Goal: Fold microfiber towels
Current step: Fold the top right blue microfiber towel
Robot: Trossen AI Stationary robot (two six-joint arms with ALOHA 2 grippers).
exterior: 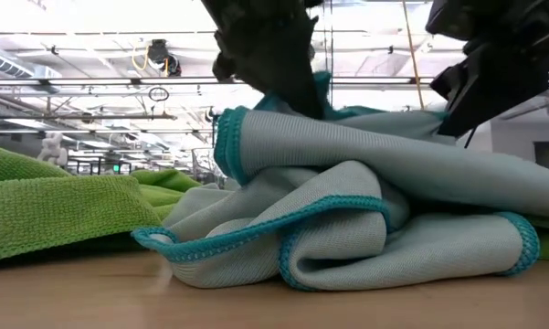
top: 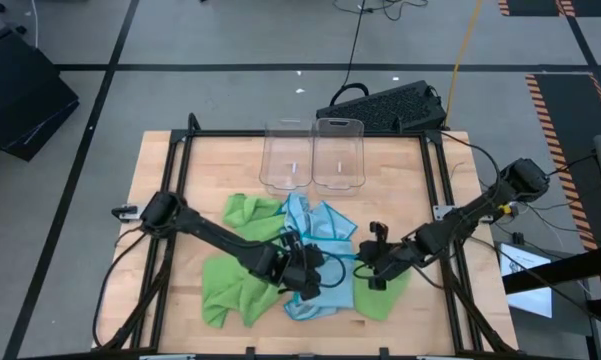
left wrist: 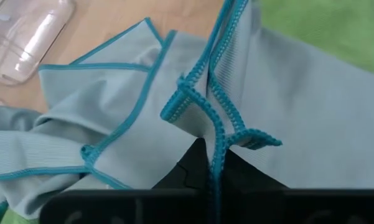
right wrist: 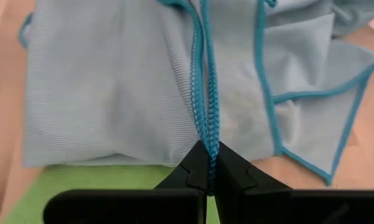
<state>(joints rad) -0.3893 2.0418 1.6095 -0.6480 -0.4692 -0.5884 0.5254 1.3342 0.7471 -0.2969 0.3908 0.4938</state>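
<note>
Wrist views: both grippers' jaws clamped on ribbed light blue towel [left wrist: 112,106], gripping teal stitched hem.

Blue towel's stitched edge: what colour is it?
Teal, darker than the pale blue towel itself; the right wrist view shows the edging best.

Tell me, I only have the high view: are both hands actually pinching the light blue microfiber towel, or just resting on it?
Observer: The left hand is shut on the light blue microfiber towel, clamping its teal stitched hem.
Operator: And the right one?
Observer: The right hand is shut too, on a doubled teal hem of the same towel.
Operator: Is the cloth off the table?
Observer: Partly. In the low view its upper fold is lifted, while the lower folds rest on the wooden table.
Operator: Anything under it?
Observer: A lime green microfiber towel shows beneath its edge.
</note>
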